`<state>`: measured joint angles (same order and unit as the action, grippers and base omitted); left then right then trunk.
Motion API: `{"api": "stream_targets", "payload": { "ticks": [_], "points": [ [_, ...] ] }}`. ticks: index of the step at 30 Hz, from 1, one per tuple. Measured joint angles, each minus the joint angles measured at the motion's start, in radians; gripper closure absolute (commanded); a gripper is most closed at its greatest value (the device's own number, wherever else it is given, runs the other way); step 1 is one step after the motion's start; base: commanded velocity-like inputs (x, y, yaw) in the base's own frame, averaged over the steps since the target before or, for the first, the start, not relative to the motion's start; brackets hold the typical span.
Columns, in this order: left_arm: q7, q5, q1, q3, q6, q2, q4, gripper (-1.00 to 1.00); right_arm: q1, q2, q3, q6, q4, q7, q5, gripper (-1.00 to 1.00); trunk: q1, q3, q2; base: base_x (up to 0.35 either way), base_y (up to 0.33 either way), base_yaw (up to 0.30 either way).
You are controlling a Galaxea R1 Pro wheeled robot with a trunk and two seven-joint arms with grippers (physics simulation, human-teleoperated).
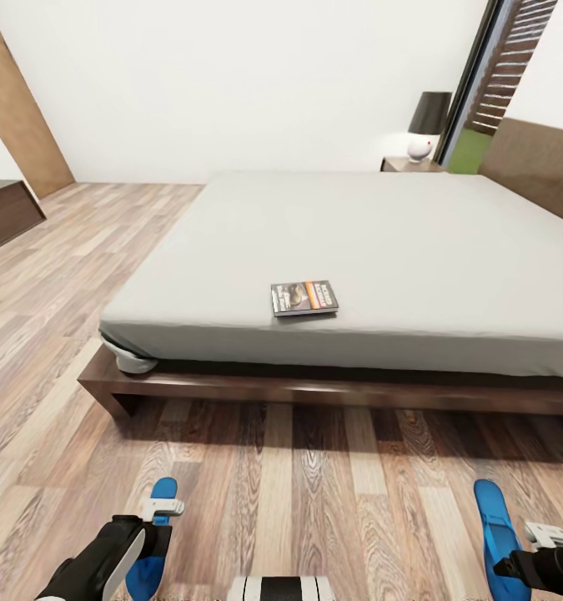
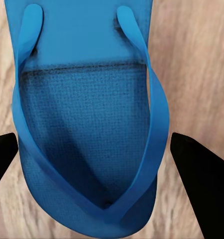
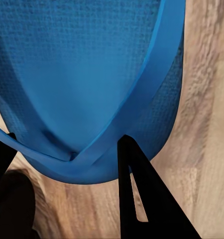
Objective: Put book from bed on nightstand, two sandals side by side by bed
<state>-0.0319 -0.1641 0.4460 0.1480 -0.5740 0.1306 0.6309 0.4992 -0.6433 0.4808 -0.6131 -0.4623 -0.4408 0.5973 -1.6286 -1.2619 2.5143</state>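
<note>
Blue sandals point(image 1: 152, 534) point(image 1: 495, 526) lie at lower frame corners; left gripper point(image 2: 109, 164) spread wide around one, right gripper's point(image 3: 67, 164) state unclear; book point(image 1: 304, 297) on bed point(image 1: 448, 250).

brightness: pretty bright and even all over, flat sim daylight, nothing blown out
light source: honestly can't tell; the window point(image 1: 481, 83) strip looks bright green, lamp point(image 1: 427, 125) base glows white
shadows: soft dark band under the bed point(image 1: 356, 250) onto the floor point(image 1: 273, 484), faint one beside the book point(image 1: 304, 298)
glare: none really, mild sheen on the floor planks
distortion: wide-angle head view, walls and door lean outward at the edges
blur: wrist views are soft; left sandal point(image 2: 92, 124) weave readable, right sandal point(image 3: 82, 74) smeary up close
dark bits: jaws are pure black silhouettes, zero detail
</note>
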Motion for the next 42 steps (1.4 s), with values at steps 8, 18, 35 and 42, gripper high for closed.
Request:
{"api": "stream_targets", "payload": {
  "ticks": [8, 18, 35, 42],
  "points": [
    [0.0, 0.0, 0.0, 0.011, 0.0, 0.0, 0.0, 1.0, 0.0, 0.001, 0.0, 0.0, 0.0, 0.0, 0.0, 1.0, -0.004, -0.031, 0.002, 0.0, 0.0, 0.0],
    [0.0, 0.0, 0.0, 0.014, 0.0, 0.0, 0.0, 1.0, 0.0, 0.003, 0.0, 0.0, 0.0, 0.0, 0.001, 1.0, -0.008, -0.066, 0.004, 0.0, 0.0, 0.0],
    [-0.001, 0.001, 0.0, 0.012, 0.001, 0.001, 0.0, 1.0, 0.0, 0.006, 0.0, 0.0, 0.0, 0.001, 0.001, 1.0, -0.008, -0.066, 0.004, 0.112, 0.014, 0.0],
    [-0.001, 0.001, 0.0, 0.012, 0.002, 0.001, 0.0, 1.0, 0.0, 0.006, 0.0, 0.001, 0.001, 0.001, 0.0, 1.0, -0.007, -0.066, 0.004, 0.205, 0.234, 0.0]
  ]
}}
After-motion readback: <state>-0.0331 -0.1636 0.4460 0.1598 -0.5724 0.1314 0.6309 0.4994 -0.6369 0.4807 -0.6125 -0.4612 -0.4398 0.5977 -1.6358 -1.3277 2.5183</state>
